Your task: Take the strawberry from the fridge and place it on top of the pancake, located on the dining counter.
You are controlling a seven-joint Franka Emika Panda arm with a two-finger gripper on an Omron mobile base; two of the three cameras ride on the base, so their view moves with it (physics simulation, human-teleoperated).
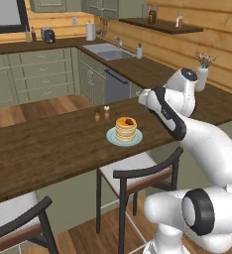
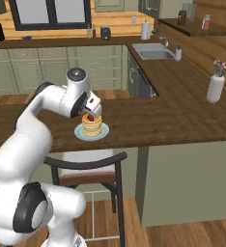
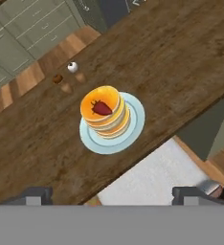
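— Directly below our gripper, what do we have?

— We see the tiny dark red strawberry lying on top of the golden-brown stack of round pancakes, which sits on the light blue-green round plate. The plate rests on the long dark brown wooden worktop, close to the edge nearest us, with a dark-framed chair with a pale seat tucked under that edge.

— And the gripper itself?

— Its two dark fingertips stand spread wide at either side of the hand view, with nothing between them. It hangs above the stack, apart from the berry and the pancakes.

— So which step are we at?

— We judge the placing done: the strawberry is on the pancake and the gripper is empty. What remains, as we read it, is only to draw the arm up and away without brushing the stack, since the berry looks loose on the top pancake and could roll off at a nudge.

— Anything else beyond the gripper?

— Two small shakers, one brown and one white, stand on the worktop past the plate, well apart from it.

— Any writing or brands we can read?

— None; we can make out no labels or lettering on anything in view.
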